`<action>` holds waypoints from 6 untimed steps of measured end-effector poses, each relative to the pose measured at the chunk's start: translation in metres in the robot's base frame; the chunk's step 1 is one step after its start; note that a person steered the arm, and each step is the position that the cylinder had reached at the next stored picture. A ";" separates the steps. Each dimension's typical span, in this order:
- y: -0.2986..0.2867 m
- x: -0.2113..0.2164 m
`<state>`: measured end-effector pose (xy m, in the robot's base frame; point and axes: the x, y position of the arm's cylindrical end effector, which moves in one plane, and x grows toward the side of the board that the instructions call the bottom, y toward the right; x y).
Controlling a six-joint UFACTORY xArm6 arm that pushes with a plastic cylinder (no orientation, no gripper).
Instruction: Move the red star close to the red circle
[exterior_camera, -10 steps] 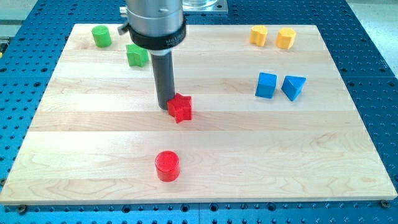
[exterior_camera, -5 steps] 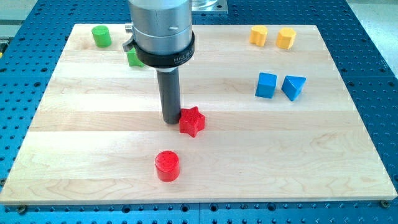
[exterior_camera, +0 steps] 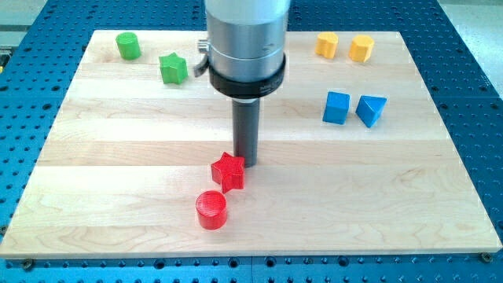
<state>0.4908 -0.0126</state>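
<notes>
Red plastic star block (exterior_camera: 228, 171) lies on the pale wooden board (exterior_camera: 110, 165), a little below the board's middle; it sits just above and slightly to the view's right of the red cylinder-shaped circle block (exterior_camera: 211, 210), the two very near, whether touching I cannot tell; my tip (exterior_camera: 248, 163), the lower end of the straight dark rod, stands on the board right against the star's upper right side, on the far side from the circle; the arm carries no claw, only this rod under a wide silver collar, so nothing is grasped. Further out, a green star block (exterior_camera: 173, 68) and a green cylinder block (exterior_camera: 128, 45) lie at the view's top left, well apart from the red pair; two yellow blocks (exterior_camera: 339, 45), shapes hard to tell, sit side by side at the top right; below them a blue cube block (exterior_camera: 336, 107) rests just beside a blue wedge-like block (exterior_camera: 371, 110); around the board runs a blue perforated table (exterior_camera: 471, 86).
</notes>
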 end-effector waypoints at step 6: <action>-0.041 0.001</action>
